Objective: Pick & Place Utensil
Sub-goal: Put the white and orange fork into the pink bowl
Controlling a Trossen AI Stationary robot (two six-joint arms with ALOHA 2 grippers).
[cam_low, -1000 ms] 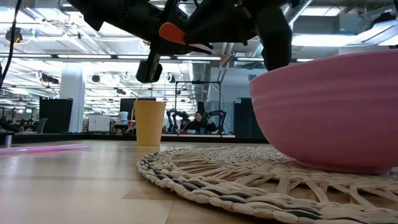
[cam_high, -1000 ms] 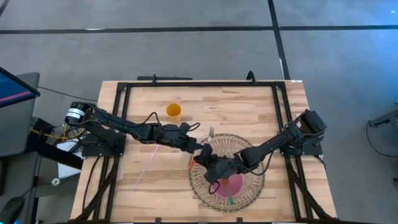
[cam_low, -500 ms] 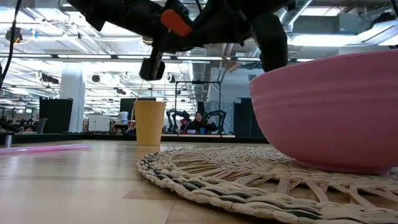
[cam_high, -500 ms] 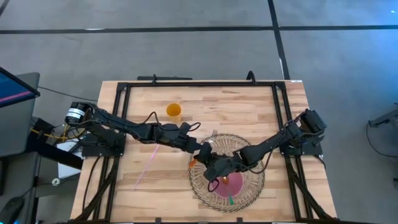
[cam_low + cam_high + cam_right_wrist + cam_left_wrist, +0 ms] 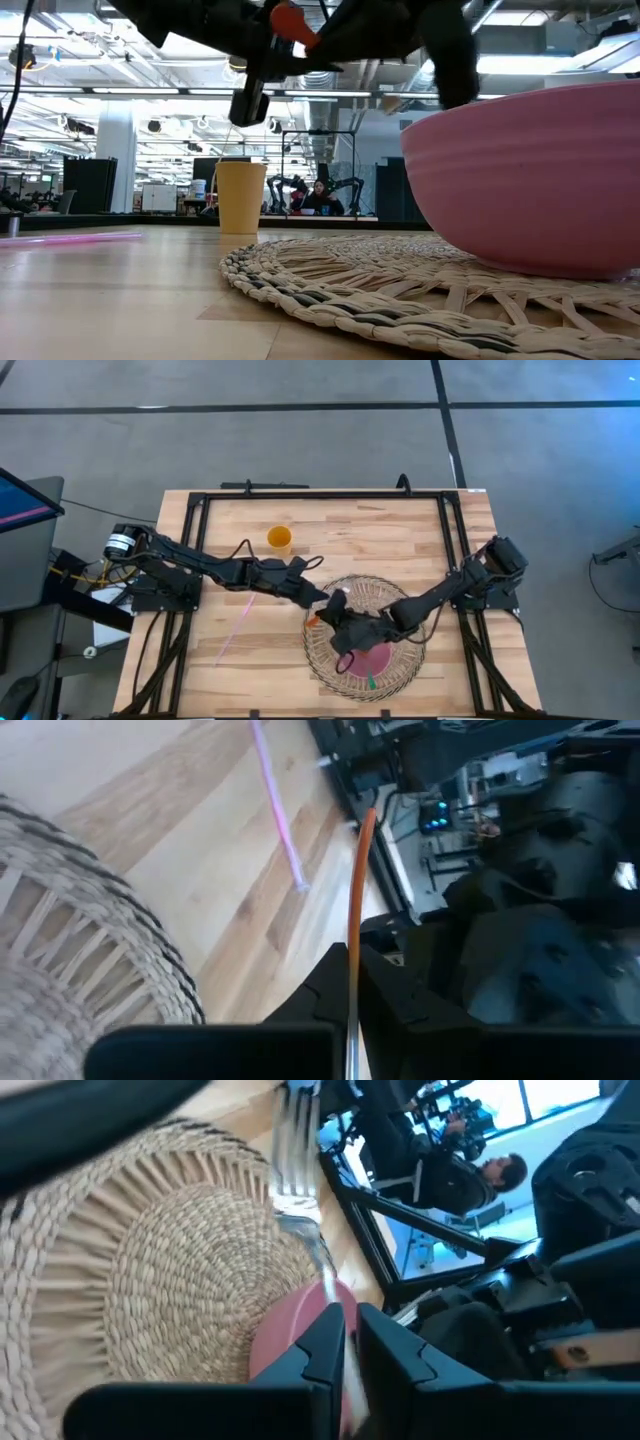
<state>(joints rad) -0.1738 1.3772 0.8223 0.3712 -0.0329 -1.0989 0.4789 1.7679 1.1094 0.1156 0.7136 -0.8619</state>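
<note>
A fork with silver tines [image 5: 295,1140] and a thin orange handle [image 5: 357,880] hangs in the air over the left part of the woven placemat [image 5: 395,595]. Both grippers are shut on it. My left gripper [image 5: 322,600] reaches in from the table's left and my right gripper [image 5: 335,622] from the right. In the high view the tines [image 5: 340,597] point toward the far side and the orange end [image 5: 313,620] sticks out left. A pink bowl [image 5: 372,658] stands on the placemat. In the low view the orange end [image 5: 290,18] is high. My left gripper pinches the fork's silver neck [image 5: 322,1275] just behind the tines, between its two fingers; the tines stick out ahead of them. The fork is lifted clear of the placemat. My right gripper pinches the orange handle [image 5: 352,955] toward its inner end, between its two fingers, coming from the table's right. The handle's free end [image 5: 370,817] sticks out past the fingers, over the left rim of the placemat.
A yellow cup [image 5: 279,540] stands on the far left part of the table. A pink straw [image 5: 240,622] lies on the wood left of the placemat. A small green item [image 5: 370,682] lies at the bowl's near side. A black frame [image 5: 320,493] rims the table.
The fork has tipped: in the low view its orange end has risen while the tine end has drifted right, and from above it looks shorter than before. My left gripper has stayed shut on it, my right gripper has closed on it, and both have shifted only slightly.
</note>
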